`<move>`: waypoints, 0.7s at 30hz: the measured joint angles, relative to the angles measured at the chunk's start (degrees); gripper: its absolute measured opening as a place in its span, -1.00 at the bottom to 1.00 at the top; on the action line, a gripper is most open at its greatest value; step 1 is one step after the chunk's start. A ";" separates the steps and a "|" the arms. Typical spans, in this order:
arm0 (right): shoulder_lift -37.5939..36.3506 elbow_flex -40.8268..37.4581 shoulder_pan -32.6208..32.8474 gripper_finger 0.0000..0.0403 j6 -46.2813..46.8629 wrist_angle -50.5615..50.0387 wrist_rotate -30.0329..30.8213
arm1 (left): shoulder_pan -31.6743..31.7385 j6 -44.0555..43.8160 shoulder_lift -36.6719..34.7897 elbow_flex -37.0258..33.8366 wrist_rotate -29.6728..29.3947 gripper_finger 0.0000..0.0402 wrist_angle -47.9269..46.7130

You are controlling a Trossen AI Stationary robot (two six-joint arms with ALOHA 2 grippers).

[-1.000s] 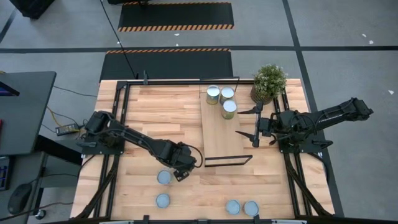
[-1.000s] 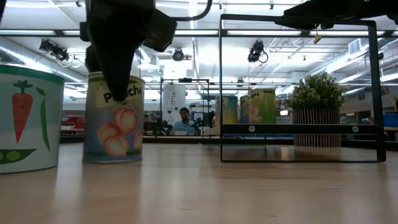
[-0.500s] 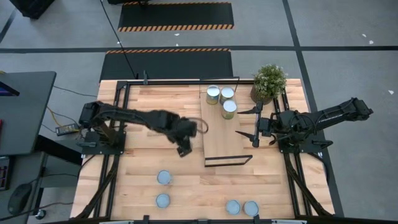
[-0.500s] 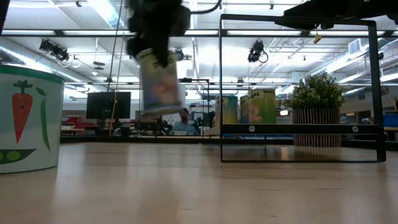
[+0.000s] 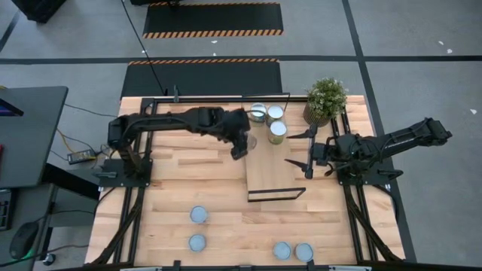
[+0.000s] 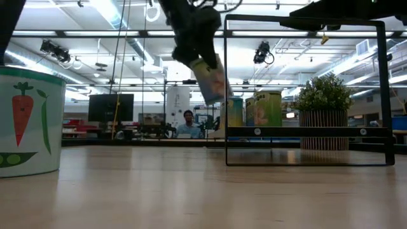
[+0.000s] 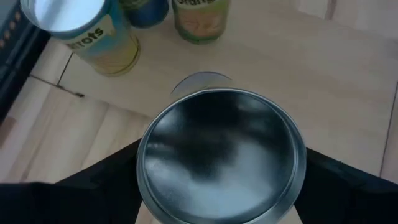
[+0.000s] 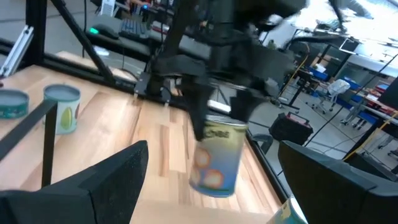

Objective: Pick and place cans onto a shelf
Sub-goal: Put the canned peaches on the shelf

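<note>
My left gripper (image 5: 241,144) is shut on a can (image 6: 212,77) with a fruit label, held in the air at the left edge of the shelf (image 5: 273,169), a light-wood board with a black wire frame. The can's silver top fills the left wrist view (image 7: 221,152). Three cans (image 5: 269,120) stand on their bases at the shelf's far end. Several cans (image 5: 198,214) stand on the table near its front edge. My right gripper (image 5: 298,148) is open and empty over the shelf's right side. My left gripper pinches the can's side wall just below its top rim (image 7: 144,163) between its two fingers (image 7: 112,180), one on each side. The fingers come from above, pointing down. The can is lifted clear of the table and hangs tilted below the fingers (image 8: 217,163).
A potted green plant (image 5: 325,98) stands at the far right corner beside the shelf. The shelf's wire frame (image 6: 305,89) rises at its near end. A can with a carrot picture (image 6: 28,121) stands close to the low camera. A person shows in the room behind.
My left gripper has lifted the can from the near-left part of the table and carried it up, toward the far edge and right, to the shelf's left edge. The can stood upright on the table and now hangs tilted in the air.
</note>
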 joint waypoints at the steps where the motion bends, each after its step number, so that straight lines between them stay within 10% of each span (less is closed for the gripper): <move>1: 0.29 -0.03 0.00 0.83 -0.07 0.05 0.01 | 0.78 0.53 0.56 0.00 0.91 0.63 0.56; 21: 1.32 -0.03 -1.07 0.83 -0.26 0.57 0.48 | 4.19 10.58 18.86 20.44 8.16 0.63 -10.77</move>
